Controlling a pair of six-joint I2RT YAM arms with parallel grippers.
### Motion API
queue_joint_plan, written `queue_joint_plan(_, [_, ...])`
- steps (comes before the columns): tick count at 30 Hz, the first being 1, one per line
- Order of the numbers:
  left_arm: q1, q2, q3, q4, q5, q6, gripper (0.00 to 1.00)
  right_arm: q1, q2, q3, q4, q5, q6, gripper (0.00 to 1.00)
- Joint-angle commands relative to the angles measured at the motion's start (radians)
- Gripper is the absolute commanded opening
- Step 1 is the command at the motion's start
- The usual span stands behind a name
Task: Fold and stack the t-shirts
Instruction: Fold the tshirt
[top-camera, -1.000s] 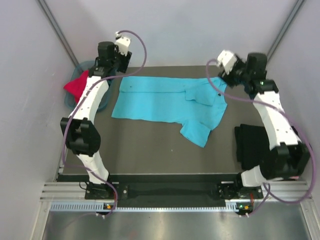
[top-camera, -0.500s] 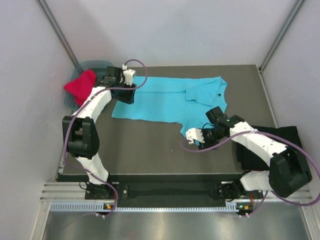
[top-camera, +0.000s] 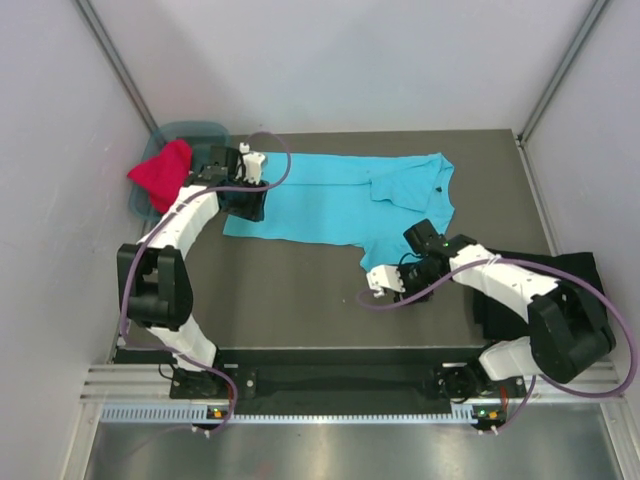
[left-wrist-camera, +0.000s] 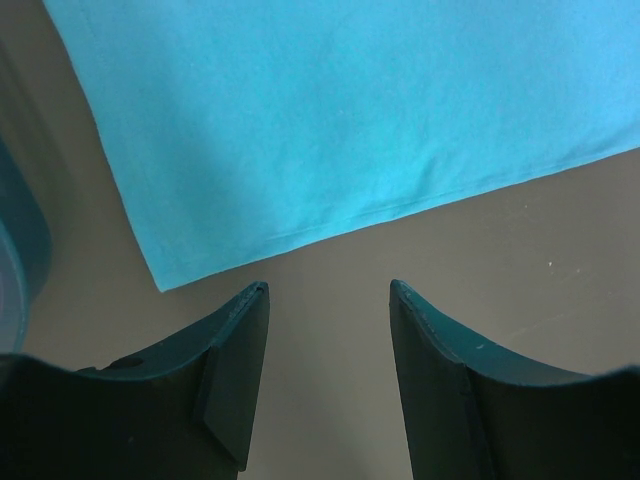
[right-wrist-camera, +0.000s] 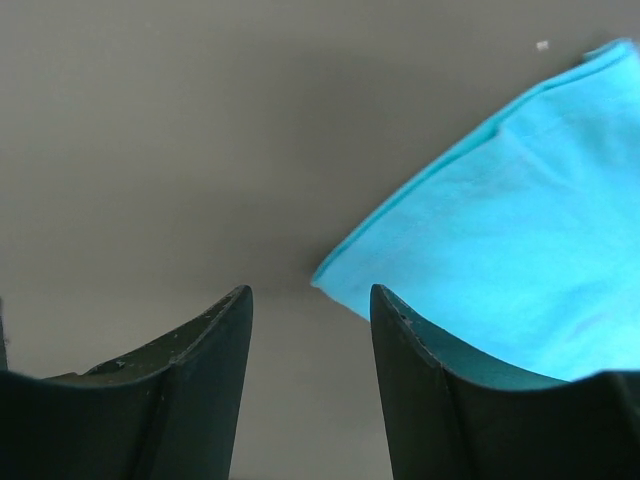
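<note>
A turquoise t-shirt (top-camera: 330, 200) lies flat on the dark table with its far side and far sleeve folded in. My left gripper (top-camera: 243, 207) is open and low over the table at the shirt's near left corner (left-wrist-camera: 165, 280); its fingers (left-wrist-camera: 235, 340) stand just short of the hem, holding nothing. My right gripper (top-camera: 407, 280) is open at the tip of the near sleeve (right-wrist-camera: 330, 280), which lies between and just ahead of its fingers (right-wrist-camera: 410, 340). A folded black shirt (top-camera: 530, 290) lies at the right. A red shirt (top-camera: 160, 170) sits at the far left.
The red shirt rests in a teal bin (top-camera: 195, 135) at the table's far left corner; the bin's edge shows in the left wrist view (left-wrist-camera: 15, 260). Bare dark table (top-camera: 300, 300) lies in front of the turquoise shirt. Grey walls enclose the table.
Both arms have swung down from raised poses at the back of the table to the shirt: the left to its near left corner, the right to the near sleeve tip.
</note>
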Motion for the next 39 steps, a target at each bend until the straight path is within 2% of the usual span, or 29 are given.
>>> queue_joint_plan(1, [0.011,-0.071,-0.011,0.018,-0.011,-0.007,0.56,0.018,0.007,-0.023,0.027,-0.008,-0.028,0.5])
queue_joint_plan(10, [0.027,-0.086,-0.03,0.016,-0.021,-0.001,0.56,0.018,0.079,-0.027,0.083,0.019,-0.006,0.46])
queue_joint_plan(16, [0.039,-0.092,-0.048,0.016,-0.025,0.007,0.56,0.016,0.122,-0.026,0.097,0.047,0.003,0.39])
queue_joint_plan(19, [0.041,-0.089,-0.054,0.01,-0.028,0.02,0.56,0.016,0.135,-0.034,0.1,0.067,0.005,0.3])
queue_joint_plan(20, [0.041,-0.089,-0.057,0.007,-0.033,0.034,0.56,0.016,0.138,-0.029,0.1,0.071,0.008,0.18])
queue_joint_plan(23, [0.048,-0.101,-0.079,-0.021,-0.036,0.054,0.56,0.015,0.115,-0.015,0.091,0.09,0.032,0.01])
queue_joint_plan(28, [0.059,-0.121,-0.116,-0.103,0.079,0.094,0.56,0.007,0.005,0.049,0.083,0.124,0.126,0.0])
queue_joint_plan(32, [0.059,-0.04,-0.085,-0.172,0.021,0.062,0.56,0.004,-0.065,0.114,0.048,0.136,0.147,0.0])
queue_joint_plan(39, [0.071,0.078,-0.036,-0.114,-0.077,0.08,0.5,0.004,-0.06,0.127,0.045,0.147,0.199,0.0])
